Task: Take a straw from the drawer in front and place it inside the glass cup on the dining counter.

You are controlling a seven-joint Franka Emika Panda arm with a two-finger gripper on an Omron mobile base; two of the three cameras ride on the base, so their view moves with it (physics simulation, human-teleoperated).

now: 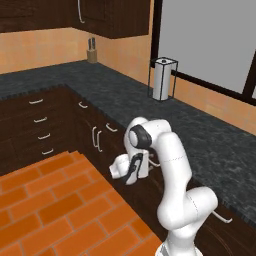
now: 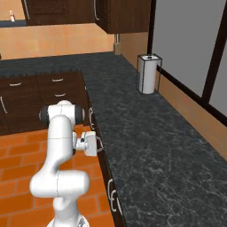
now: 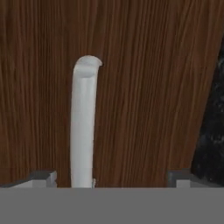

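Observation:
My gripper [image 3: 110,178] is open and held right up against the dark brown front of the drawer [image 3: 144,87]. The drawer's slim silver-white handle [image 3: 83,122] runs between my two fingertips [image 3: 42,177], closer to the left one, and neither tip is closed on it. From the base, the hand [image 1: 131,168] reaches sideways to the cabinet face under the black counter, and the right base view shows the gripper [image 2: 98,144] at that face too. The drawer is shut. The straw, the glass cup and the dining counter are out of view.
A black speckled counter [image 1: 200,130] runs above the cabinets, with a paper towel holder [image 1: 163,79] and a knife block [image 1: 92,51] on it. More drawers [image 1: 40,120] stand in the corner to the left. Orange brick floor [image 1: 55,200] lies open behind the arm.

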